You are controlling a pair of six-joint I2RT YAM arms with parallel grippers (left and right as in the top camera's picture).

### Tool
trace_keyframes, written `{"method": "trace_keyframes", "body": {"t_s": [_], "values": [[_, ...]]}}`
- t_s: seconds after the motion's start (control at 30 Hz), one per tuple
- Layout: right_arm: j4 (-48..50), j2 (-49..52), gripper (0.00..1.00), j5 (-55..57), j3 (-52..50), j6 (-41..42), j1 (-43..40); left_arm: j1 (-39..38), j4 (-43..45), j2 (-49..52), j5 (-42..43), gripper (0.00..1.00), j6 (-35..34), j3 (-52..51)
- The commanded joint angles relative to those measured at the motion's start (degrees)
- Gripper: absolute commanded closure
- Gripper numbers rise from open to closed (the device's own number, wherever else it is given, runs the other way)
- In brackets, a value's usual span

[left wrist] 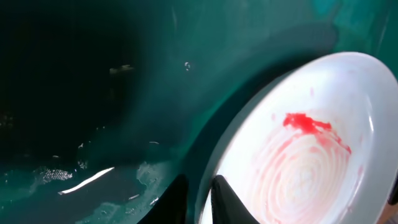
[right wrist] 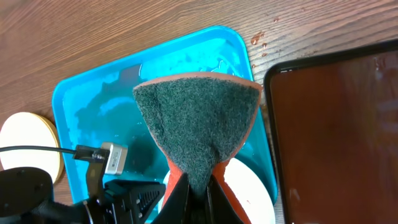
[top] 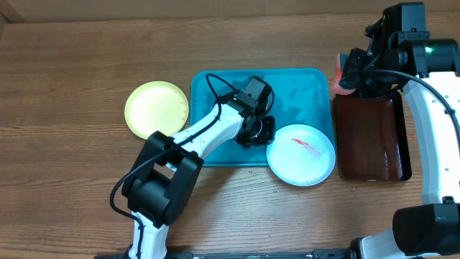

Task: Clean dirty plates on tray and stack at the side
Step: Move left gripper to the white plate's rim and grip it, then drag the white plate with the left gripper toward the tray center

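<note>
From above, your left gripper [top: 256, 133] sits low in the tray [top: 302, 90], near its front edge and right at the left rim of the white plate [top: 302, 162]. That plate lies across the tray's front right corner, partly on the tray and partly out over the table [top: 72, 57]. A red smear [top: 305, 146] marks it near the middle. A cream plate [top: 157, 109] lies on the table just beside the tray's left edge, and its face looks clean. Your right gripper [top: 351, 75] hangs over the back left corner of the dark red-brown tray [top: 370, 137], which lies along the blue tray's right edge. An orange and green cloth shows in it.

In the left wrist view, your fingers [left wrist: 227, 202] stand close together with the white plate's rim between them, pinched on it. Red sauce is spread in faint rings over the plate's face, thickest toward the top. The tray floor beside it is wet and glints.

In the right wrist view, your jaws are clamped on the gathered part of the cloth. Its dark green side is turned to the camera, with orange showing along the edges. Below it you can see the wet blue tray, the white plate at the tray's corner next to the dark tray, and the cream plate beyond the tray's far edge.
</note>
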Motion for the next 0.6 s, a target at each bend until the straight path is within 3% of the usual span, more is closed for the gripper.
{"method": "trace_keyframes", "body": {"t_s": [0.0, 0.17, 0.23, 0.37, 0.57], "values": [[0.24, -1.97, 0.96, -0.11, 0.46, -1.07, -0.20, -0.31, 0.31, 1.49, 0.39, 0.85, -1.20, 0.31], [0.24, -1.97, 0.96, -0.11, 0.46, -1.07, -0.20, -0.20, 0.39, 1.49, 0.50, 0.89, -1.20, 0.35], [0.11, -1.97, 0.96, -0.09, 0.46, -1.07, -0.20, 0.50, 0.44, 1.49, 1.27, 0.96, -1.20, 0.66], [-0.11, -1.97, 0.96, -0.09, 0.46, -1.05, -0.20, 2.99, 0.83, 1.49, 2.93, 0.96, -0.85, 2.43], [-0.11, -1.97, 0.96, -0.09, 0.46, -1.05, -0.20, 6.78, 0.81, 1.49, -5.09, 0.96, 4.96, 8.50]]}}
